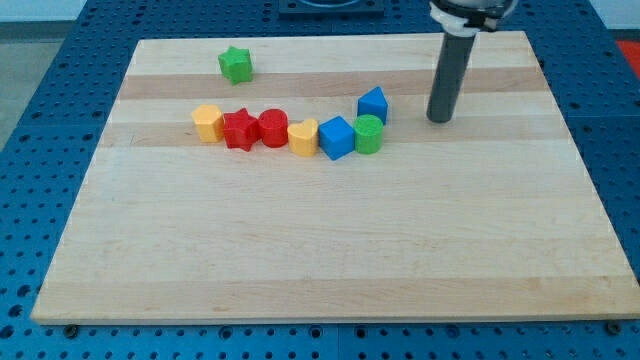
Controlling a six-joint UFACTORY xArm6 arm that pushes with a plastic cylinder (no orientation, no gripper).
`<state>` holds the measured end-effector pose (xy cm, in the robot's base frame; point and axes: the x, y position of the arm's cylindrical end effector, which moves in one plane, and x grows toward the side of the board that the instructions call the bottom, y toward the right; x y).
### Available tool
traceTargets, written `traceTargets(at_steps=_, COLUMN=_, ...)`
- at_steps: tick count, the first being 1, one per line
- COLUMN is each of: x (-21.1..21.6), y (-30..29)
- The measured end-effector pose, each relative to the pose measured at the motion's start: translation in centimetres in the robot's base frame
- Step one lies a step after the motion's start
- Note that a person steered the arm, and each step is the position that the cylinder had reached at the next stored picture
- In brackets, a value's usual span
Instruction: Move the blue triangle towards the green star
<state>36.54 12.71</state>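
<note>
The blue triangle [373, 103] sits right of the board's centre, at the upper right end of a curved row of blocks. The green star [236, 65] lies alone near the view's top left. My tip [439, 120] rests on the board to the right of the blue triangle, a short gap away, not touching it.
A row of blocks runs left from the triangle: green cylinder [368, 134], blue cube [337, 138], yellow block [303, 137], red cylinder [273, 128], red star [240, 130], yellow hexagon [208, 123]. They lie on the wooden board [330, 250].
</note>
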Motion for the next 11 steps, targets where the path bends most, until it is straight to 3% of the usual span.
traceTargets(at_steps=2, x=-4.3, y=-9.0)
traceTargets(at_steps=3, x=-4.7, y=-10.4)
traceTargets(at_steps=5, x=-1.2, y=-4.1)
traceTargets(at_steps=6, x=0.5, y=-5.1)
traceTargets(at_steps=7, x=0.1, y=-9.1)
traceTargets(at_steps=8, x=-3.0, y=-12.5)
traceTargets(at_steps=11, x=-5.4, y=-14.1)
